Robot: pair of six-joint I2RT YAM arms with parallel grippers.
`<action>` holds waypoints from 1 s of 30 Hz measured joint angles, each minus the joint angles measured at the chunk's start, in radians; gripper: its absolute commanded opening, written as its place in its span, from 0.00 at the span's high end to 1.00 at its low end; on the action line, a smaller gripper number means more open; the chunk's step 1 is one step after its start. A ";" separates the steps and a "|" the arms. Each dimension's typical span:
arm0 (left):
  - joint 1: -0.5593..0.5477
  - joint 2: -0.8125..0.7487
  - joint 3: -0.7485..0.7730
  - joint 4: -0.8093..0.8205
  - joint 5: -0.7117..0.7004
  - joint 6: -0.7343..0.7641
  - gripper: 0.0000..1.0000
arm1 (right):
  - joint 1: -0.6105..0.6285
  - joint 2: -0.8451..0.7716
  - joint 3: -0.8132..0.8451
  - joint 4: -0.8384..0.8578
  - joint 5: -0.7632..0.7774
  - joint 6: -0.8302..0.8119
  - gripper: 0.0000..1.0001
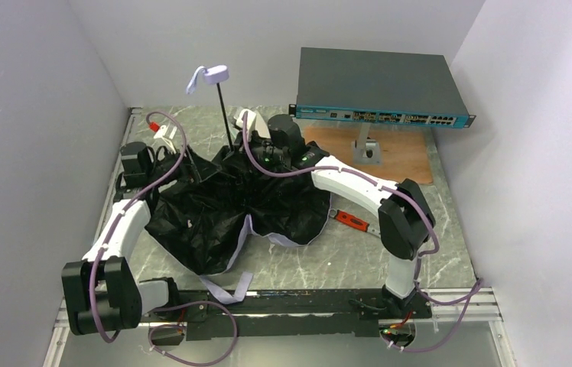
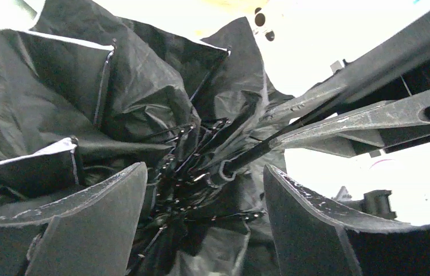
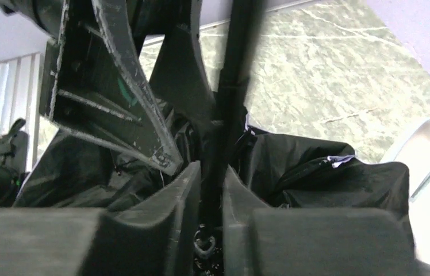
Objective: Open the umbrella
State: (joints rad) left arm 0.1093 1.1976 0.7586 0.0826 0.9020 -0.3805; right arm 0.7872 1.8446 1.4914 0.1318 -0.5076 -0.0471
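Our right hand (image 3: 211,178) clamps the shaft (image 3: 235,86) of the umbrella (image 1: 214,210), our left hand (image 2: 204,169) gapes at the canopy (image 2: 144,98), which lies half-spread, not yet taut.

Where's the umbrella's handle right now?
Top view: the handle sits high at back centre-left, atop the black shaft that rises from the crumpled canopy, left of the network switch. The right gripper clamps that shaft lower down.

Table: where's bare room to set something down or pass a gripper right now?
Bare table shows between the umbrella, the red tool and the near rail, and in a strip from the right arm to the right wall. Crowded: centre and left, under umbrella and left arm; far right holds the switch on its board.
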 measured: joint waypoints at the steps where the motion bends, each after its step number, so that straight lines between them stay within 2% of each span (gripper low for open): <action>1: -0.005 0.000 -0.010 0.013 -0.002 -0.042 0.21 | 0.002 0.000 0.000 0.000 0.000 0.005 1.00; 10: -0.151 0.072 -0.069 0.156 -0.037 -0.315 0.29 | 0.002 -0.064 -0.082 0.036 -0.016 -0.016 1.00; 15: -0.219 0.138 -0.079 0.229 -0.055 -0.380 0.31 | -0.007 -0.082 -0.113 0.061 -0.016 -0.016 1.00; 19: -0.220 0.227 -0.081 0.264 -0.052 -0.399 0.31 | -0.015 -0.088 -0.128 0.078 0.009 -0.017 1.00; 23: -0.162 0.304 -0.076 0.252 -0.048 -0.398 0.30 | -0.020 -0.111 -0.135 0.077 0.026 -0.019 1.00; 30: 0.100 0.371 -0.050 0.133 -0.223 -0.331 0.27 | -0.002 -0.192 -0.148 0.066 -0.032 0.023 1.00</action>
State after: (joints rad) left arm 0.2096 1.5684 0.7090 0.2157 0.6788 -0.7113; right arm 0.7856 1.6527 1.3430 0.1974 -0.5396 -0.0238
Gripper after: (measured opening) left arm 0.733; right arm 0.084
